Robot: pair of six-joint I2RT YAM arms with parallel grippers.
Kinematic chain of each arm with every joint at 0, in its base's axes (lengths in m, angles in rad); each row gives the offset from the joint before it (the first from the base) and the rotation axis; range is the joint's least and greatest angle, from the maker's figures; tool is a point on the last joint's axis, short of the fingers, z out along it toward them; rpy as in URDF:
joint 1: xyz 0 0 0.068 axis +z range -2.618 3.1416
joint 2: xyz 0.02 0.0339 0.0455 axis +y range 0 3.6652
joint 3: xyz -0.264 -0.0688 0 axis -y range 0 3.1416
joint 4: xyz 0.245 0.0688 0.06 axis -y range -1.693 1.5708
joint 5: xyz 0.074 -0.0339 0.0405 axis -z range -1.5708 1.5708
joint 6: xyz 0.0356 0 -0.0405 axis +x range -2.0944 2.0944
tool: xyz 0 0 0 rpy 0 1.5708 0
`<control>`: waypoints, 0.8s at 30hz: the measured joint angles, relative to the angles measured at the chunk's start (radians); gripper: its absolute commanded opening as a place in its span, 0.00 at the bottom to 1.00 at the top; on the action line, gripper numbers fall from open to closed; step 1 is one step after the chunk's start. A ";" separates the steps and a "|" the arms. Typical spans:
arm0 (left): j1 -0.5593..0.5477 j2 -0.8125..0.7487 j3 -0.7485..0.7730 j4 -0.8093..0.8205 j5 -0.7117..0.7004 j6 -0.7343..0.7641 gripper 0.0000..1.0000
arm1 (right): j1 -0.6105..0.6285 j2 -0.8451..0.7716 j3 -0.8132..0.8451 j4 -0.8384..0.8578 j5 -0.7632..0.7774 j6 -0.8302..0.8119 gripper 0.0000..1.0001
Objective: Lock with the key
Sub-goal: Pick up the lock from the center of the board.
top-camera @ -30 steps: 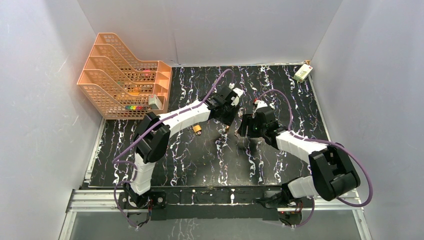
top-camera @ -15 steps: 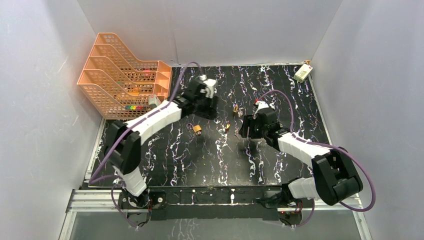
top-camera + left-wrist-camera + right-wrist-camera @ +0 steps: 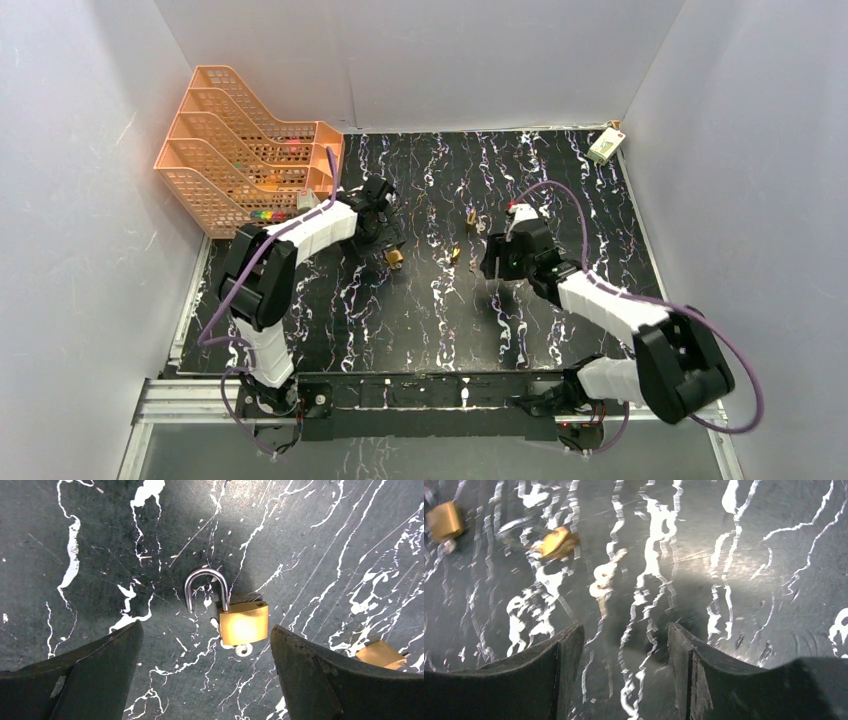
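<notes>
A brass padlock (image 3: 243,622) lies flat on the black marbled table, its steel shackle (image 3: 206,587) swung open. A small silver piece (image 3: 243,650), perhaps the key, sticks out under its body. My left gripper (image 3: 205,630) hovers over it, wide open, with the padlock between the two fingers. From above, the left gripper (image 3: 388,232) sits just behind this padlock (image 3: 395,258). The right gripper (image 3: 497,262) is open and empty at mid-table; its view (image 3: 624,627) is blurred.
A second brass padlock (image 3: 455,255) (image 3: 556,542) lies between the grippers, and a third small brass piece (image 3: 470,215) lies farther back. An orange tiered tray rack (image 3: 245,160) stands back left. A small white box (image 3: 605,147) sits in the back right corner.
The left arm swung from mid-table back toward the left and opened its jaws wide. A small brass piece now shows where it had been. The right arm barely moved.
</notes>
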 measured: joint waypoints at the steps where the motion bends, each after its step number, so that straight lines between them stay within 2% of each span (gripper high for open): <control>1: 0.000 -0.007 -0.003 -0.002 -0.009 -0.002 0.98 | 0.032 -0.030 0.000 -0.015 0.058 -0.018 0.73; 5: 0.021 -0.080 -0.039 0.034 -0.009 -0.002 0.98 | 0.243 -0.183 0.050 -0.048 0.159 -0.093 0.75; 8: 0.082 -0.170 -0.079 0.073 0.012 0.002 0.98 | 0.282 -0.156 0.174 -0.047 0.187 -0.125 0.75; 13: 0.205 -0.314 -0.158 0.121 0.050 0.014 0.98 | 0.304 0.121 0.422 -0.047 0.191 -0.146 0.75; 19: 0.272 -0.423 -0.224 0.125 0.094 0.042 0.98 | 0.326 0.462 0.543 -0.054 0.089 -0.119 0.75; 24: 0.318 -0.530 -0.274 0.125 0.133 0.072 0.98 | 0.354 0.604 0.652 -0.105 0.056 -0.105 0.77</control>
